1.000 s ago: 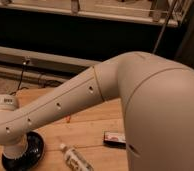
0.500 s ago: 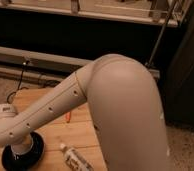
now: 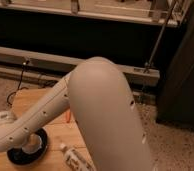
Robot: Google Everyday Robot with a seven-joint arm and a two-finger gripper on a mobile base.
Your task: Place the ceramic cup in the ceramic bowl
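We look down past our own bulky white arm, which fills the middle of the view and runs down to the lower left over the light wooden table. At the near left corner sits the shallow, glossy black ceramic bowl, and just inside its rim we can make out a pale rounded shape that we take to be the small white ceramic cup, though the wrist covers most of it. The gripper is down there over the bowl, hidden behind the wrist housing, so we cannot tell its state or whether it has hold of the cup. To the right of the bowl, a white bottle with a patterned label lies on its side at the near edge, and a small orange object shows beside the arm. We judge this to be the placing step. Next we should settle the cup squarely in the bowl, make sure it is released, then lift straight up so it does not tip.
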